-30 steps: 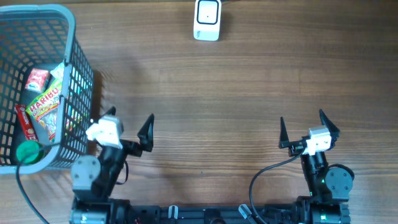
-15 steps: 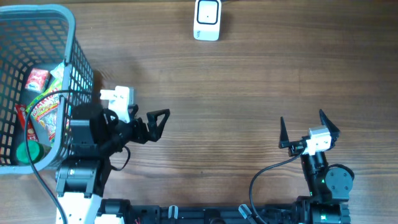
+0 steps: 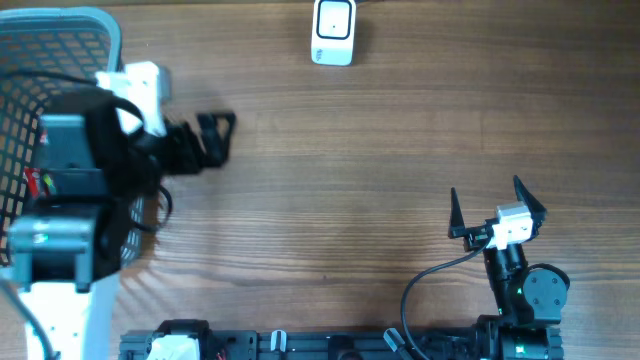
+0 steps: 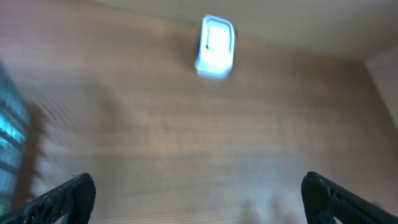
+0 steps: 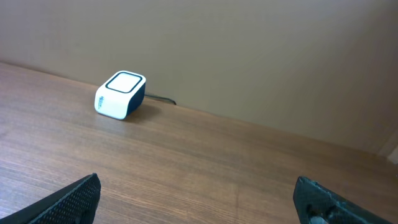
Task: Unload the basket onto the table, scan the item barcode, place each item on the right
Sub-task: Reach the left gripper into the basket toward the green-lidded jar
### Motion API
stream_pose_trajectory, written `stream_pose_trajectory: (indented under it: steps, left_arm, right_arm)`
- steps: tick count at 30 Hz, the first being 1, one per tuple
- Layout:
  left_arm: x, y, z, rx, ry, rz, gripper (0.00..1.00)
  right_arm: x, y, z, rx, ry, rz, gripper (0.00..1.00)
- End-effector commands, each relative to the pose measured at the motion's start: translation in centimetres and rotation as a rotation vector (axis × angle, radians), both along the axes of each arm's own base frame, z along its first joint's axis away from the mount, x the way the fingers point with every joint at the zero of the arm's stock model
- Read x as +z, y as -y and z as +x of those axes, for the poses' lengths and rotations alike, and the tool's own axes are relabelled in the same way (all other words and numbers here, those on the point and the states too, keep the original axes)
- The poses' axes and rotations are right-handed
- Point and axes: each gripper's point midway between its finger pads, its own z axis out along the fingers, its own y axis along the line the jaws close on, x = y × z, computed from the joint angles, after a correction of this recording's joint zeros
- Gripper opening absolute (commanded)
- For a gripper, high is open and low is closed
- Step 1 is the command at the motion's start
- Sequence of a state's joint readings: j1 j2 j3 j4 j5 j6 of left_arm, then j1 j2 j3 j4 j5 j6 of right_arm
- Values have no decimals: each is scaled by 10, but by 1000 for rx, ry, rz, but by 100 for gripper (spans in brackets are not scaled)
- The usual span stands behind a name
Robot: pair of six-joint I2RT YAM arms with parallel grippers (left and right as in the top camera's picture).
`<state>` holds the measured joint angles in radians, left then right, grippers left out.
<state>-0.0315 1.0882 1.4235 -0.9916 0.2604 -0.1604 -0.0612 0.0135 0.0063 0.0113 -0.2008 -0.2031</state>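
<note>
Overhead: L arm sits over basket at far left. L gripper points right, just beside basket. item lies in basket, mostly hidden under arm, only a red edge shows. scanner at far edge, centre. R gripper near right, jaws spread, empty.

L wrist: blurred. Fingers wide apart, nothing btwn. scanner ahead.

R wrist: fingers wide apart, empty. scanner far left on table.
</note>
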Motion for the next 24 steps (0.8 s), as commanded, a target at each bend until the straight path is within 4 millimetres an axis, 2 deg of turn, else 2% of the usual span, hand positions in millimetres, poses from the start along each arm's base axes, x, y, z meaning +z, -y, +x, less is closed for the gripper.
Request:
stream_pose_trajectory:
  steps: [1, 2, 3, 5, 11, 12, 17, 19, 22, 24]
  left_arm:
    - [70, -43, 6, 204, 122, 15, 100]
    - [78, -54, 6, 259, 133, 16, 100]
    - [87, -75, 6, 360, 145, 23, 100]
    - [88, -109, 2, 507, 130, 38, 100]
    - [51, -181, -22, 753, -36, 49, 100]
    - [42, -199, -29, 810, -79, 48, 100]
    - [19, -234, -47, 889, -181, 110, 100]
    - [4, -244, -52, 886, -231, 175, 100]
    - [-32, -268, -63, 955, -335, 296, 100]
    - [-64, -277, -67, 925, -418, 382, 100]
  right_arm:
    - [2, -1, -1, 1, 11, -6, 100]
    - [2, -1, -1, 1, 11, -6, 99]
    - [2, -1, -1, 1, 11, -6, 100]
    - [2, -1, -1, 1, 11, -6, 99]
    - [2, -1, -1, 1, 11, -6, 100]
    - [2, -1, -1, 2, 11, -6, 100]
    - [2, -1, -1, 1, 11, -6, 100]
    - [2, -1, -1, 1, 11, -6, 100]
    - [2, -1, -1, 1, 11, -6, 100]
    - [2, -1, -1, 1, 11, -6, 100]
